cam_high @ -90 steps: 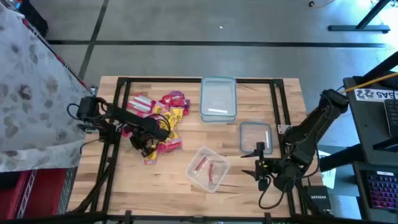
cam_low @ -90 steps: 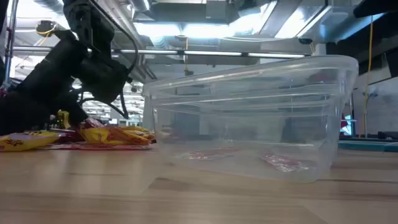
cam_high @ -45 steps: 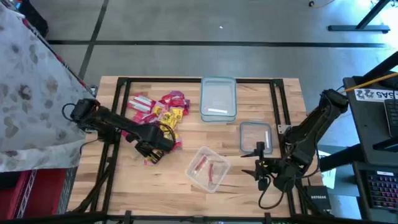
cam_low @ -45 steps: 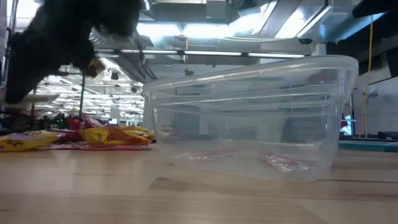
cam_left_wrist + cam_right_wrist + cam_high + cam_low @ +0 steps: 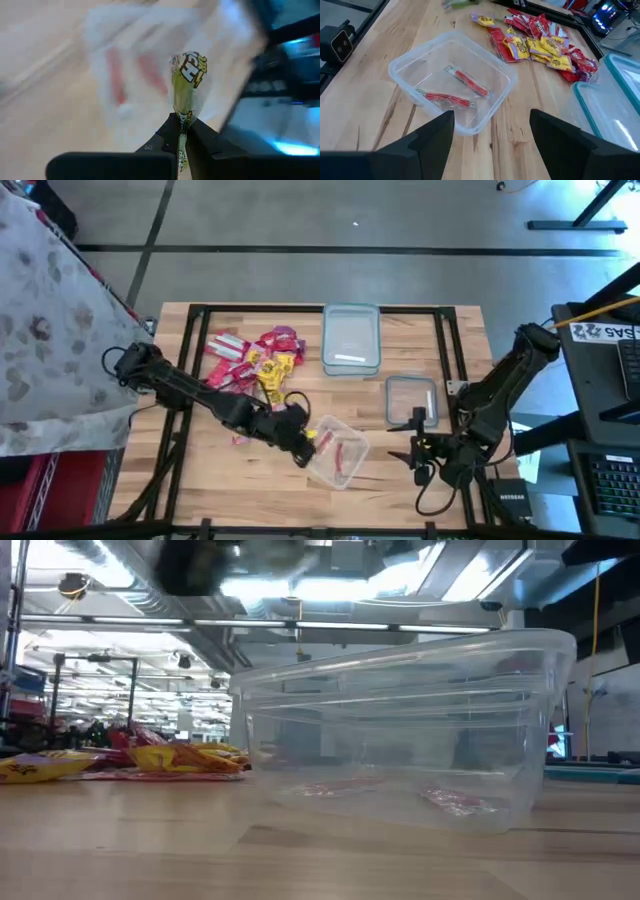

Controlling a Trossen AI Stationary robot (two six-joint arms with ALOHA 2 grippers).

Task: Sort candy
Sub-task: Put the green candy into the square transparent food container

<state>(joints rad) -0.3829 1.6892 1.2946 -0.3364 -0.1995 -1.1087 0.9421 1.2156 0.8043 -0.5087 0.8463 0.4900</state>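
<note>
The tabletop [image 5: 400, 470] was pale planked wood with a smooth matt finish. The tub [image 5: 451, 80] was clear, glossy plastic. The candy [image 5: 540, 45] wore shiny film wrappers. The left claw [image 5: 182, 135] was matt black plastic.

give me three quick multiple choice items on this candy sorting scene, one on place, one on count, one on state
1. Where is the left gripper?
A. at the near tub's edge
B. over the candy pile
C. off the table

2. How many red sweets lie in that tub?
A. none
B. two
C. five

3. What is the left gripper doing?
A. open, empty
B. shut on a yellow sweet
C. shut on a lid

Answers:
1 A, the high view shows it beside the tub's rim.
2 B, the right wrist view shows two.
3 B, the left wrist view shows the fingers pinching it.
</note>
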